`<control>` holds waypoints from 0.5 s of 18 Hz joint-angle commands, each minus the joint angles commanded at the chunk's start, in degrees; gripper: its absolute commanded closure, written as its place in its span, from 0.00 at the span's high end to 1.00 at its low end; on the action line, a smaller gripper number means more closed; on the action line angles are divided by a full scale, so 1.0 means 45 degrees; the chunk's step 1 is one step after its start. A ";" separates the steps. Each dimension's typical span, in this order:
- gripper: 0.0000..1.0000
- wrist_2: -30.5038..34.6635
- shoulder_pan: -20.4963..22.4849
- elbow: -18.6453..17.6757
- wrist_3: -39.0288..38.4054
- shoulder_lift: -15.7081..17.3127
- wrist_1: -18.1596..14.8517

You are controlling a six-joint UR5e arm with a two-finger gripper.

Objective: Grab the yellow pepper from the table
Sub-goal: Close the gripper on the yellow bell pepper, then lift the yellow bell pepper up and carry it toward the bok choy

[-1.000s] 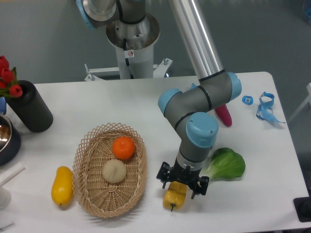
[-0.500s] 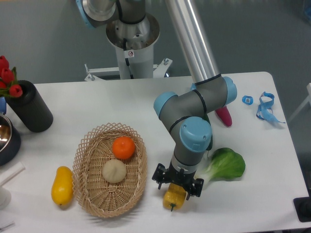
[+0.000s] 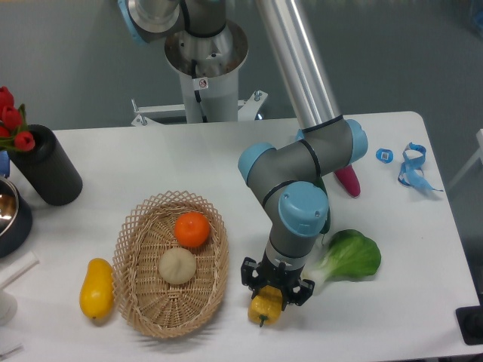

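**Jaws closing on the pepper**

Narrower now than a second ago, the gripper [image 3: 266,296] has drawn its fingers in against the pepper [image 3: 264,308], which has nudged slightly left. From the fixed camera, I see the pepper on the table [image 3: 392,317] near the front edge, directly under the gripper, stem toward me, between the basket [image 3: 170,264] and the green leaf [image 3: 352,256]. The grip looks seated, so I judge a straight lift comes next.

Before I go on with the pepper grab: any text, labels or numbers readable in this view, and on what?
No text can be read.
Small sticker on the robot's base column: a red mark shows, any print is too small to read.
Blue strap and blue tag on the table: no legible print.
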 joint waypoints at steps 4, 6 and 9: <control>0.21 0.0000 0.0039 0.0350 0.0059 0.0136 -0.0019; 0.21 0.0000 0.0058 0.0662 0.0156 0.0448 0.0000; 0.21 0.0486 0.0272 0.1249 0.0585 0.1286 -0.0039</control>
